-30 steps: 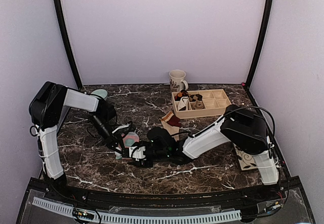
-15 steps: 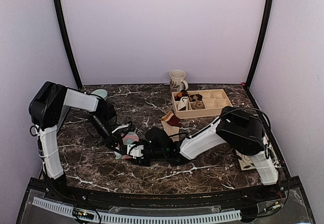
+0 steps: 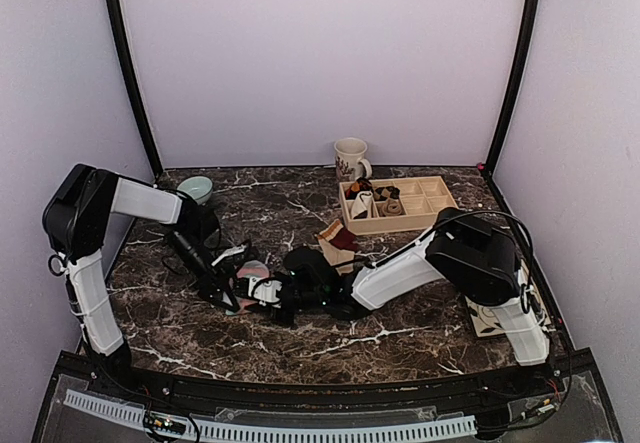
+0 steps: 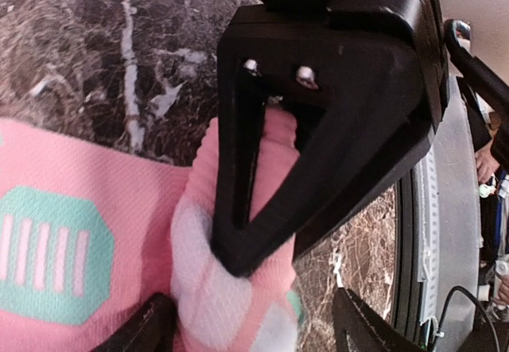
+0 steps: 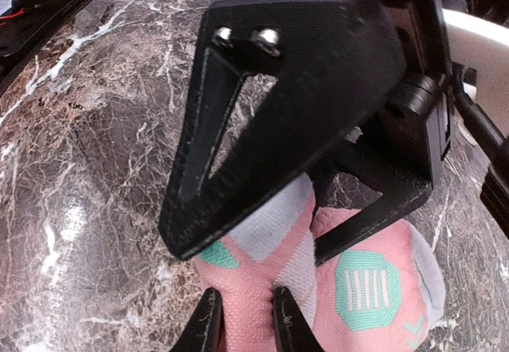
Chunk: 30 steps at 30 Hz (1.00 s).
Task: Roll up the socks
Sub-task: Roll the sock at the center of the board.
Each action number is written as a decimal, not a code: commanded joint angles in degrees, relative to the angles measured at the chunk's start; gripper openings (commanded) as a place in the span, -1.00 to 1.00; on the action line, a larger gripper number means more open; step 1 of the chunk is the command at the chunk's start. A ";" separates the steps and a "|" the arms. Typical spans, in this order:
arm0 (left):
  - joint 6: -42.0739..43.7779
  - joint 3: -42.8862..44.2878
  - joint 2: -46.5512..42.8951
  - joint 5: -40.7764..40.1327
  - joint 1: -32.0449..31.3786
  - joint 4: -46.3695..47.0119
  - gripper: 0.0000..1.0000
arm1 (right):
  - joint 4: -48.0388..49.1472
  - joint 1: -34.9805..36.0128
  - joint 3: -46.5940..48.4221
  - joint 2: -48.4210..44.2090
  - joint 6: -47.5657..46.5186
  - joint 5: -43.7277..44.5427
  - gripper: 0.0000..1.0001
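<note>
Top external, left to right: your left gripper (image 3: 228, 281) reaches in from the far left and your right gripper (image 3: 272, 297) from the right. The pink sock (image 3: 250, 279) sits bunched between them on the marble table (image 3: 180, 323).

Which one has it?

The right one, I'd say. Right wrist shows its fingertips (image 5: 208, 324) drawn close together with a fold of pink knit pinched between them. Left wrist shows your left fingers (image 4: 151, 328) spread wide, straddling the bunched end. One touches fabric and the other stands clear.

And which way does it run?

From above it's too crumpled to call. The wrist views show a flat stretch with a mint patch (image 5: 366, 288) lying beside the lump, so the roll would have to travel over that. Both pincers are right on it, but only the right one has a hold.

How will it handle?

It's a soft, ribbed knit in pink, mint and white, so expect slumping. The polished stone looks slick too.

Anything further right?

The tan sock (image 3: 338, 235) with its dark-red cuff lies apart and untouched. Beyond it are a wooden tray (image 3: 440, 213) and a mug (image 3: 350, 158).
</note>
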 commanded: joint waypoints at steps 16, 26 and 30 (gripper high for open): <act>4.73 -12.15 -17.81 -9.62 11.05 5.97 0.28 | -33.81 -3.31 21.03 13.09 24.34 -10.45 -0.95; 9.17 -17.41 -25.41 -8.72 8.51 9.51 0.42 | -43.38 -5.74 30.32 19.08 34.59 -14.67 -0.97; 12.72 -17.90 -27.88 -8.64 5.91 9.11 0.44 | -43.45 -7.29 31.76 20.08 41.65 -18.82 -0.96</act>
